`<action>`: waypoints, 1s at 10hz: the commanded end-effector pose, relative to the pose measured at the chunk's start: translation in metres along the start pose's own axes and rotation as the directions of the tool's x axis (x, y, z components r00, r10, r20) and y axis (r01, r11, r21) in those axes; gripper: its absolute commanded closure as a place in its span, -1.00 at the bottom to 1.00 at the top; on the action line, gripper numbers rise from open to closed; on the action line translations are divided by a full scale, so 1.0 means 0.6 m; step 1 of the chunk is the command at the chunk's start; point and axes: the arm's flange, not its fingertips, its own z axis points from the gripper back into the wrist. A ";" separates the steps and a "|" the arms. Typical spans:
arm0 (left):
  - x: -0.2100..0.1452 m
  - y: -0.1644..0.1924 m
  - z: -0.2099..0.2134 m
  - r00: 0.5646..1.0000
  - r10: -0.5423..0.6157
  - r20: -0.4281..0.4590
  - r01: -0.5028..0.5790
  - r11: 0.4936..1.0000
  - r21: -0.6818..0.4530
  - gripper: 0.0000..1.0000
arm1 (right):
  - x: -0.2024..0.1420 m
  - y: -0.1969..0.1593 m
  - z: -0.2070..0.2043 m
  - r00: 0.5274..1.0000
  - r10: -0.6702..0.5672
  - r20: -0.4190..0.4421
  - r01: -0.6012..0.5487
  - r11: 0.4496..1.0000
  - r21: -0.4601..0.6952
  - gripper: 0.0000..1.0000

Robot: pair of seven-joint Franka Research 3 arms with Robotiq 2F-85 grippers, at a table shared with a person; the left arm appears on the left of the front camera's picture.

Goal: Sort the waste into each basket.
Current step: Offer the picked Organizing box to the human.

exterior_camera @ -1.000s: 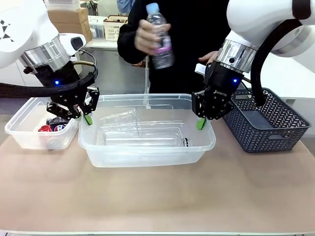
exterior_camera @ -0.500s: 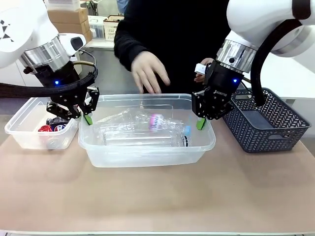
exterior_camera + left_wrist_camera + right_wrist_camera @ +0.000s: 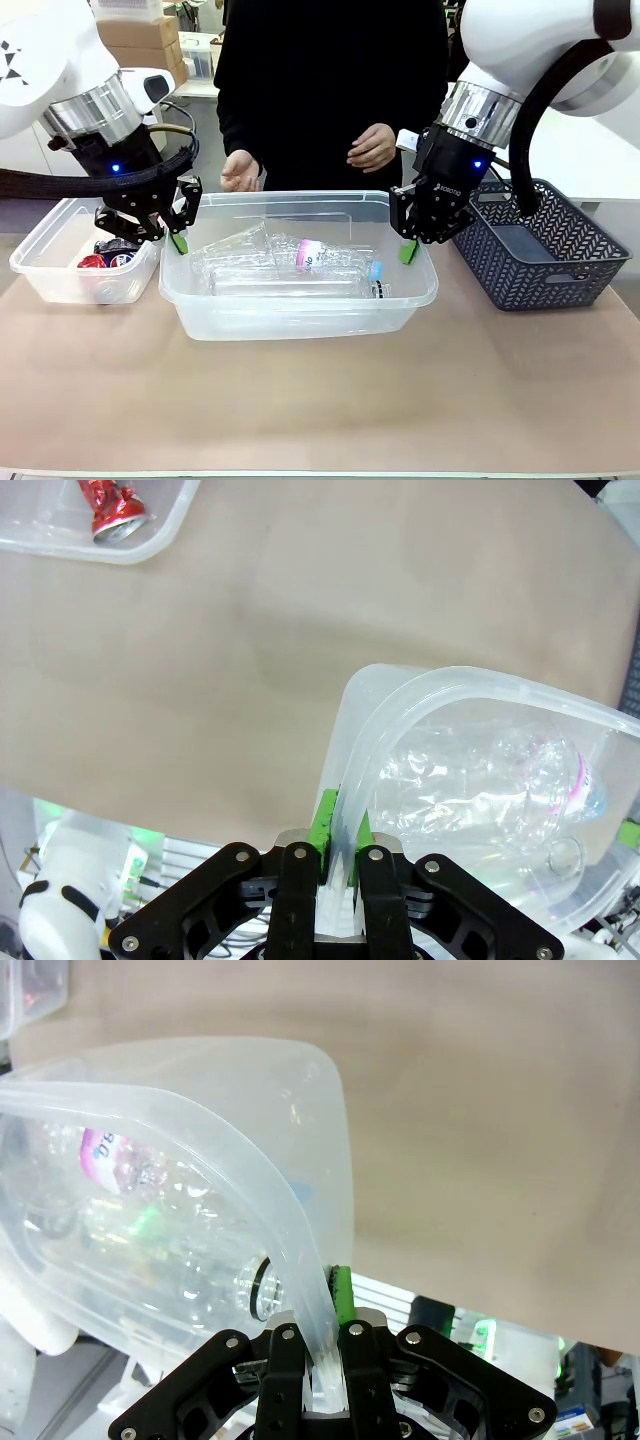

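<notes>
Both pincers, left pincer (image 3: 176, 238) and right pincer (image 3: 408, 246), clamp the bottle-filled tub (image 3: 300, 312) rim.

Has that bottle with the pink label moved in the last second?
Yes. The pink-labelled bottle, earlier held above the big clear tub by the person, now lies inside it.

- The left gripper (image 3: 180, 240) is clamped on the left rim of the big clear tub (image 3: 300, 300), wrist angled down over that corner.
- The right gripper (image 3: 408, 250) pinches the tub's right rim.
- The person's hands (image 3: 372, 148) hang loosely open behind the tub's far wall.
</notes>
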 end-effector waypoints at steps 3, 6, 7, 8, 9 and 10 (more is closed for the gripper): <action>0.008 0.006 0.007 0.999 0.035 0.031 -0.035 0.999 -0.015 1.00 | -0.006 -0.001 0.000 1.000 0.006 -0.016 -0.006 1.000 0.000 1.00; 0.008 0.006 0.007 0.999 0.035 0.031 -0.035 0.999 -0.015 1.00 | -0.006 -0.001 0.000 1.000 0.006 -0.016 -0.006 1.000 0.000 1.00; 0.000 0.000 0.000 1.000 0.000 0.000 0.000 1.000 0.000 0.88 | 0.000 0.000 0.000 1.000 0.000 0.000 0.000 1.000 0.000 0.90; 0.060 -0.006 0.009 0.999 0.003 0.037 -0.004 1.000 0.016 0.88 | 0.046 0.020 0.031 0.999 -0.029 0.019 0.030 0.997 -0.075 0.90; 0.119 -0.023 0.018 0.989 0.031 0.148 -0.042 0.997 0.070 0.88 | 0.098 0.034 0.059 1.000 0.022 0.006 -0.022 0.996 -0.086 0.90; 0.170 -0.035 0.017 0.986 0.002 0.168 -0.013 0.998 0.062 0.88 | 0.145 0.041 0.079 1.000 0.013 -0.008 -0.014 0.995 -0.098 0.90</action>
